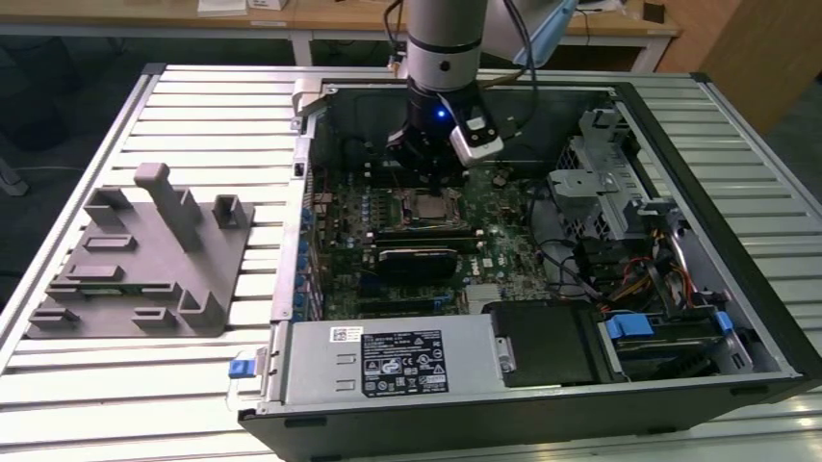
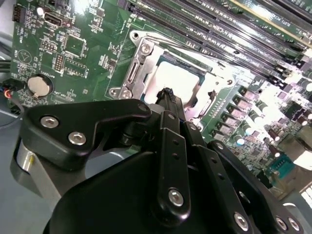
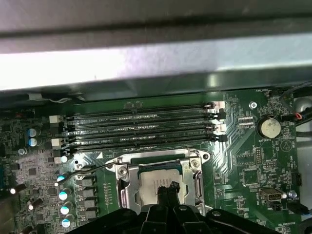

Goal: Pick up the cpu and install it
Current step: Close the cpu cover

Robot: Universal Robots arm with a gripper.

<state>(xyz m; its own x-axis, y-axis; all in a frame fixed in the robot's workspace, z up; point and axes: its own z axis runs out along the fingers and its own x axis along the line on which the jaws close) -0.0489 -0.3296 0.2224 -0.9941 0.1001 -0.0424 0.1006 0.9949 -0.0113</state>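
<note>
The cpu (image 2: 178, 78) is a pale silvery square lying flat inside the metal socket frame (image 2: 139, 58) on the green motherboard (image 2: 73, 44). Both wrist views show it, the first as cpu (image 3: 153, 185) within the socket frame (image 3: 197, 168). My gripper (image 2: 167, 93) hangs just above the chip's middle, its black fingers (image 3: 168, 189) pressed together with nothing between them. In the exterior view the gripper (image 1: 430, 183) hovers inside the open computer case, directly over the socket (image 1: 428, 205).
A grey plastic fixture (image 1: 141, 260) with upright posts stands on the slatted table at the exterior view's left. In the case are memory slots (image 3: 141, 129), a black block (image 1: 418, 260), a power supply (image 1: 385, 361), a drive cage (image 1: 617, 192) and cables (image 1: 629, 279).
</note>
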